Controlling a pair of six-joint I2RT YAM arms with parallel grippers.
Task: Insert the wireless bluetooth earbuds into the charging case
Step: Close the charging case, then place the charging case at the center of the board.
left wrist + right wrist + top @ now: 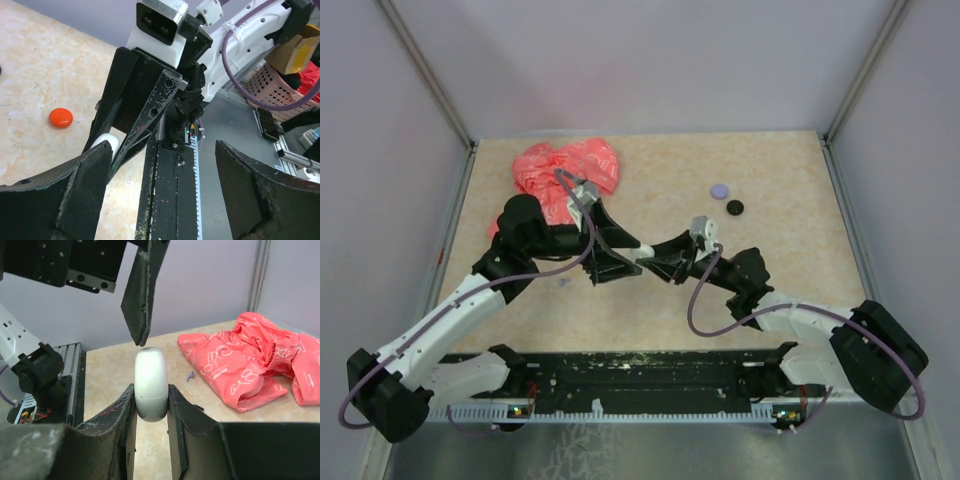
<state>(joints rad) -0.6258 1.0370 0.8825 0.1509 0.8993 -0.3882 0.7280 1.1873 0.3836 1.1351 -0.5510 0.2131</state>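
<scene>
Beige marbled desk (780,160) fills the booth floor, and a black rail (650,375) runs along its near edge between the two arm bases. From there both arms reach inward and meet over the middle, with bare surface on either side and out to the right-hand edge.

The right pincer (151,390) is clamped narrowly on the white charging case (151,382), which stands on end between its jaws, lifted off the desk. The left pincer (162,155) is spread wide and grips nothing; one of its fingers (142,295) hangs just above the top of the case, not touching it.

A pale purple earbud (189,375) lies loose on the desk, just to the left of the left pincer in the overhead view, between the case and the red cloth (565,170) and apart from both. A red disc (61,117) sits on the surface in the left wrist view.

Farther back and to the right, a black disc (735,207) and a purple disc (721,189) lie near each other, well apart from the pincers. The crumpled cloth lies at the far left corner. Pale lilac walls (650,60) close in the left, right and back.
</scene>
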